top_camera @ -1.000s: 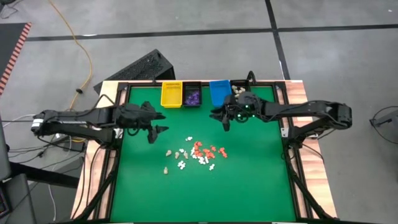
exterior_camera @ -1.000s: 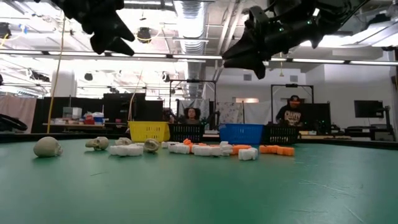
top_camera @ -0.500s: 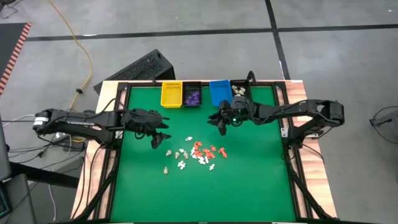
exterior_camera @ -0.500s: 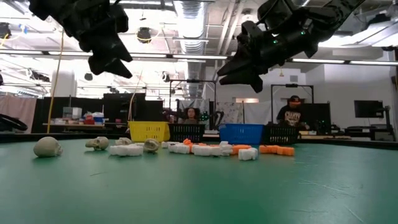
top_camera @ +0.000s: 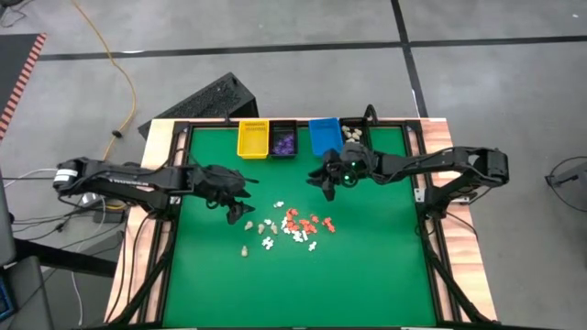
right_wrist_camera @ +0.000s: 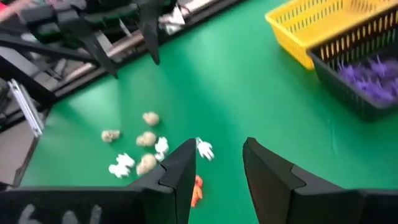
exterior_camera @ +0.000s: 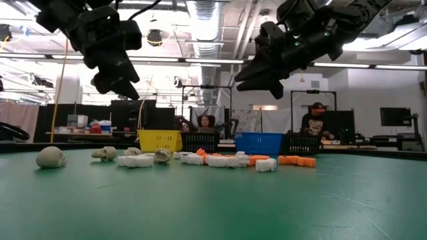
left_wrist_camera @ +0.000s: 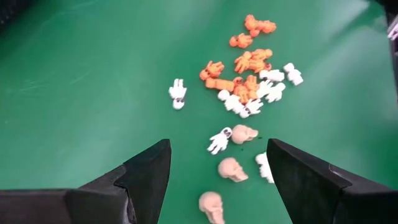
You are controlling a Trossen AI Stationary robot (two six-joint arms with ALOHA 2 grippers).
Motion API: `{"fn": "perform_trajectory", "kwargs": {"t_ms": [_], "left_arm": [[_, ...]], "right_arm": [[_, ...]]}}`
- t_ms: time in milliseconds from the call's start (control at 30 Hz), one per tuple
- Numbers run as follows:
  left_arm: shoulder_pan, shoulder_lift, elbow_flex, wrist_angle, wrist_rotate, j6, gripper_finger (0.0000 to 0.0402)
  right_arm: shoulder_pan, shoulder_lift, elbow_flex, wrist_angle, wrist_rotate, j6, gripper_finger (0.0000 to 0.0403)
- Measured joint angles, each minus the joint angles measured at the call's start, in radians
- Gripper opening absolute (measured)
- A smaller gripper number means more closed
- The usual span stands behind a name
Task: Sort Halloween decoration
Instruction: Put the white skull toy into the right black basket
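Left hand (top_camera: 240, 210) raised above the green bench (top_camera: 367, 266), fingers spread wide with nothing between them, poised just left of the Halloween decoration (top_camera: 289, 225). Mid-bench, that scatter: cream skulls (left_wrist_camera: 244, 134) leftmost, white skeletons (left_wrist_camera: 178, 93) next, orange figures (left_wrist_camera: 240, 62) rightmost. Right hand (top_camera: 326, 180) aloft behind the pile, near the blue bin (top_camera: 323, 137), fingers partly parted, gripping nothing. Purple pieces (right_wrist_camera: 368, 74) already inside the black bin (right_wrist_camera: 348, 99), beside the yellow bin (right_wrist_camera: 317, 28).
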Motion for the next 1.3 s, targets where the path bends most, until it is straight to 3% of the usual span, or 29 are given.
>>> {"fn": "perform_trajectory", "kwargs": {"t_ms": [267,433,767,867,1100,1300], "left_arm": [[0.001,0.063,0.0,0.044,0.029,0.016,0.0256],[0.001,0.084,0.0,0.092,0.071,-0.016,0.0256],[0.001,0.081,0.0,0.153,0.034,-0.017,0.0256],[0.002,0.047,0.001,0.19,0.016,0.01,0.0256],[0.073,-0.112,0.0,0.034,-0.054,0.116,0.0256],[0.103,-0.232,0.001,0.026,-0.062,0.108,0.0256]], "right_arm": [[0.0,0.003,0.0,-0.144,0.053,-0.025,0.0159],[0.004,0.003,0.0,-0.137,0.056,-0.028,0.0157],[0.005,0.003,0.0,-0.127,0.056,-0.036,0.0153],[0.03,0.003,0.0,-0.063,0.055,-0.044,0.0153],[0.071,0.003,0.0,-0.011,0.055,-0.054,0.0153],[0.11,0.023,0.0,0.019,0.055,-0.114,0.0153]]}}
